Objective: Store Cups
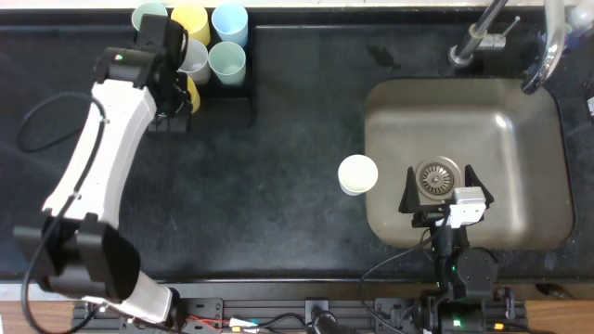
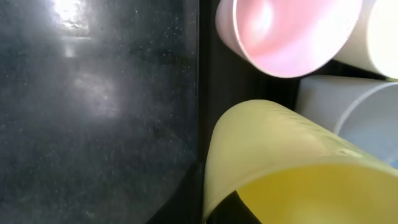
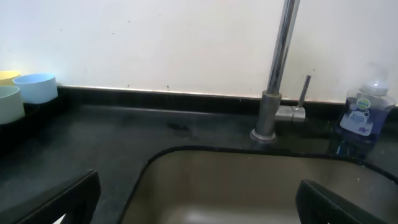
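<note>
A black rack (image 1: pixel 237 104) at the counter's back left holds several upright cups, among them a yellow one (image 1: pixel 190 19), a blue one (image 1: pixel 229 20) and a teal one (image 1: pixel 226 61). My left gripper (image 1: pixel 176 90) is at the rack's left front, shut on a yellow cup (image 2: pixel 292 168) that tilts beside a pink cup (image 2: pixel 286 31) and a white cup (image 2: pixel 354 115). A lone white cup (image 1: pixel 357 174) stands on the counter at the sink's left rim. My right gripper (image 1: pixel 444 193) hangs open over the sink with nothing in it.
The steel sink (image 1: pixel 520 121) takes up the right side, with a faucet (image 1: pixel 483 37) behind it and a soap bottle (image 3: pixel 365 115) at the back right. Dark counter (image 1: pixel 288 139) lies open between rack and sink.
</note>
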Robot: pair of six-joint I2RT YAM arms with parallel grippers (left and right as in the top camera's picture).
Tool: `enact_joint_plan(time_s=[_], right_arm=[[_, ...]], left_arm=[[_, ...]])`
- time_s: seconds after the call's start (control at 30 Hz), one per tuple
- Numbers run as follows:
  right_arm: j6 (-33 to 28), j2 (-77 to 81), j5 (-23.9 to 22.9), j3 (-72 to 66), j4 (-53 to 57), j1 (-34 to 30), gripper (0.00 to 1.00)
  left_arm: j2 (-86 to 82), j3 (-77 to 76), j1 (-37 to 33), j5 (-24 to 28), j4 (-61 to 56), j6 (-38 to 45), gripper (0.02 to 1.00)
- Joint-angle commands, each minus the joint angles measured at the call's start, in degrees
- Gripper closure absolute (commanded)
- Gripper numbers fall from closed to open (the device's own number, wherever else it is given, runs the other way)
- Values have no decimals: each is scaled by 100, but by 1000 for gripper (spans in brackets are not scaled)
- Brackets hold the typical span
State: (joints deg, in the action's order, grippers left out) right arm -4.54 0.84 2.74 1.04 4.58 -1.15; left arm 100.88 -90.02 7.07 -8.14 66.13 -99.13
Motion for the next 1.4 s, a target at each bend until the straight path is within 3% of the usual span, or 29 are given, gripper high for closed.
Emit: enact_joint_plan(time_s=[0.03,0.8,1.4], right_arm=[[-20,-63,-2,-76,-28,-33,3],[-22,-63,-2,-74,-28,-33,5],[-22,-63,-2,-76,-28,-33,5]], left_arm=[[186,24,-61,66,-107,-144,985],[1067,24,-70,162,-649,133,982],[1241,24,-70,-153,-654,109,982]])
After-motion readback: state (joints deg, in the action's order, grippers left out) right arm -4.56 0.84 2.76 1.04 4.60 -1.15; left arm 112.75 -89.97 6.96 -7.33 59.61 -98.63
